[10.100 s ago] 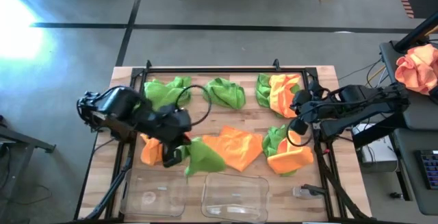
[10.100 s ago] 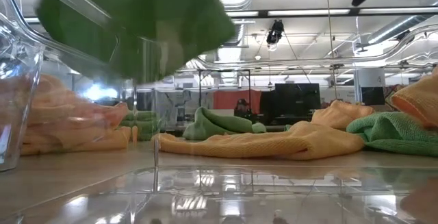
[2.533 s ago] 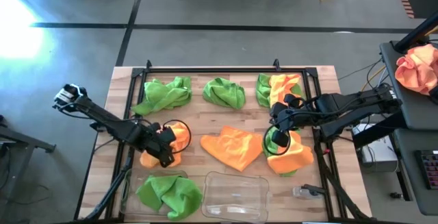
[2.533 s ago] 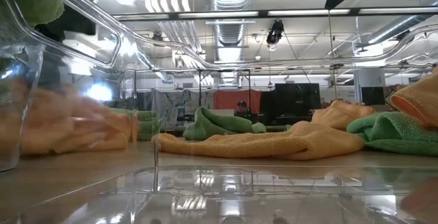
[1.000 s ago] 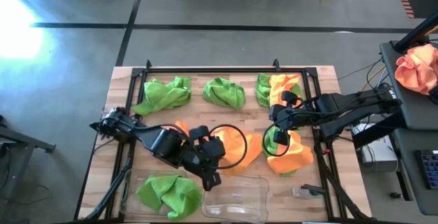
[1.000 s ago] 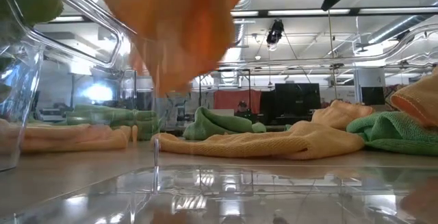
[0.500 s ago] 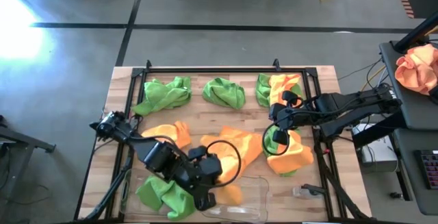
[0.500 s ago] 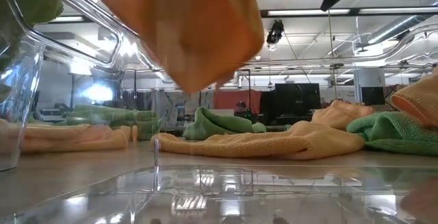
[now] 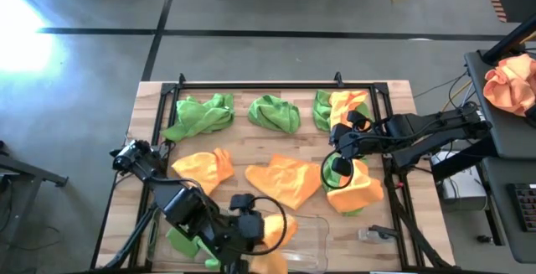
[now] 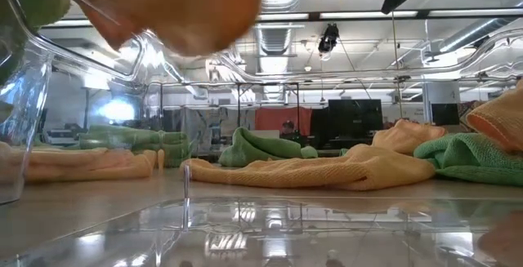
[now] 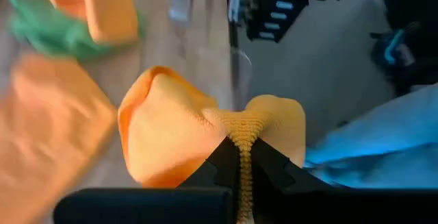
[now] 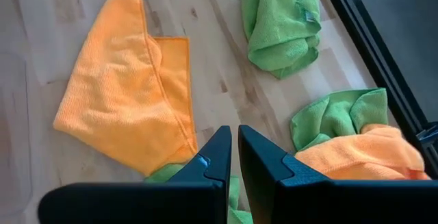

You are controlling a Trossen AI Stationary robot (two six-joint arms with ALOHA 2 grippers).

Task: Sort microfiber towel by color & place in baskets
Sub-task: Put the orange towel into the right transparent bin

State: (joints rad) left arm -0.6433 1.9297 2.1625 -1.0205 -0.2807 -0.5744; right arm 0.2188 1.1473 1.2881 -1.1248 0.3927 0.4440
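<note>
My left gripper (image 9: 254, 227) is shut on an orange microfiber towel (image 9: 275, 230) that hangs over the right-hand clear basket (image 9: 311, 226). The towel fills the low view's top left (image 10: 172, 6). A green towel (image 9: 180, 242) lies in the left-hand basket (image 10: 24, 95). Two orange towels (image 9: 201, 168) (image 9: 285, 180) lie spread on the table. My right gripper (image 9: 337, 158) is shut and held high above a green-and-orange pile (image 9: 356, 192), with nothing between its fingertips (image 12: 235, 132). My left gripper pinches a bunched ridge of the orange towel (image 11: 241, 129) between its two fingers, slanting down from the table's left. The towel is lifted clear and hangs slack in two lobes on either side of the fingers. My right gripper has green cloth (image 12: 174, 174) just under its fingers; whether it touches this I cannot tell.
Green towels (image 9: 201, 113) (image 9: 275, 113) and a green-and-orange heap (image 9: 339, 108) lie along the far side inside the black frame (image 9: 251, 85). A peach cloth bundle (image 9: 512, 83) sits off the table at the right.
My left gripper has picked up the orange towel from the table's left and carried it toward the table's near edge, to over the right-hand basket. The towel has come clear of the table, and the gripper has turned as it went.
</note>
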